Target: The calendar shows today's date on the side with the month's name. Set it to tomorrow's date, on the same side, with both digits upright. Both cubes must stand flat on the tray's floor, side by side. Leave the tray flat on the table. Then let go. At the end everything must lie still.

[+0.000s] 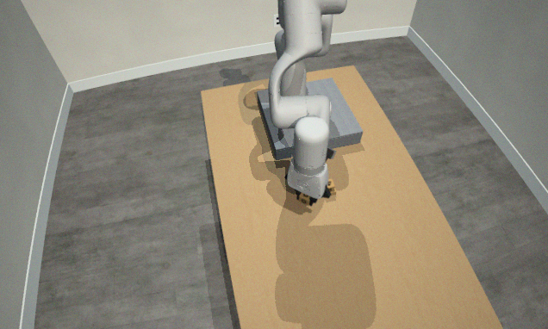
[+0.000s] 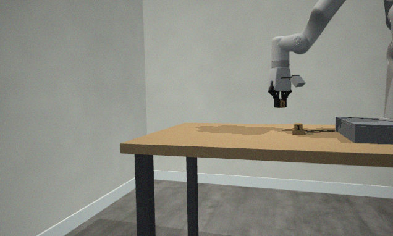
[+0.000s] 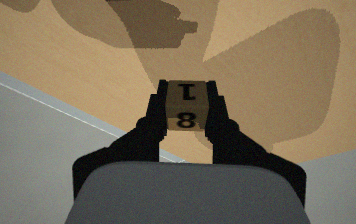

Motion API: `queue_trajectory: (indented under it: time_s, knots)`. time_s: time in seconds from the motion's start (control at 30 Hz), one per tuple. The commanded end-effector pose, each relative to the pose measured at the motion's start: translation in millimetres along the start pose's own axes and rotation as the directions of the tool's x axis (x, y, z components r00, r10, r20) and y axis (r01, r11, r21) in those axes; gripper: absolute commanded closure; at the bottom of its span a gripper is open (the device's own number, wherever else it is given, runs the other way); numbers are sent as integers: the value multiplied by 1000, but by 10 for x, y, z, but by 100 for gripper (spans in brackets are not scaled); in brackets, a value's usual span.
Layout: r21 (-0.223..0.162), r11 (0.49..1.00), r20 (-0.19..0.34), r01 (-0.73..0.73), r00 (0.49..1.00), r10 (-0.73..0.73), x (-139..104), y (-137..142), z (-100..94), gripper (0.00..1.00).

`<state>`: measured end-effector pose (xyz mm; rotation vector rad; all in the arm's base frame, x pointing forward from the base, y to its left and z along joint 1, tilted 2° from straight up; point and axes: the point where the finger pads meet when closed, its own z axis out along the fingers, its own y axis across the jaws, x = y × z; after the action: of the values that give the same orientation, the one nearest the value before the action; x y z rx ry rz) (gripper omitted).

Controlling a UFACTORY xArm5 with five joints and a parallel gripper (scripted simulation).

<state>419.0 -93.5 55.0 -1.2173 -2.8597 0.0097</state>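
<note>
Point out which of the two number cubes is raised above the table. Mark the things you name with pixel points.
The held cube point(image 1: 304, 198) point(image 2: 282, 104) point(image 3: 186, 106), between the fingers of the tool point(image 1: 305, 200) point(image 2: 280, 104) point(image 3: 186, 92); the other cube point(image 1: 330, 184) point(image 2: 298, 126) sits down at the table point(image 1: 414, 262) point(image 2: 216, 140) point(image 3: 260, 30).

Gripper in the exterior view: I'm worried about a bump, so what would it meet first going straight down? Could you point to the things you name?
Probably the tabletop point(image 1: 409, 245) point(image 2: 216, 141) point(image 3: 280, 30), beside the tray point(image 2: 298, 133); depth is unclear, so clipping the tray isn't ruled out.
</note>
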Motion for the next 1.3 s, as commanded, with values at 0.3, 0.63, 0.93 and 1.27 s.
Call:
queue_trajectory:
  time_s: [0.3,0.63,0.93,1.27]
  knots:
    - [-4,913,8,407,913,-407,-113,-421,-20,71]
    - [-4,893,8,451,893,-451,-122,-471,-20,71]
    - [-4,893,8,451,893,-451,-122,-471,-20,71]
    - [-4,893,8,451,893,-451,-117,-463,108,71]
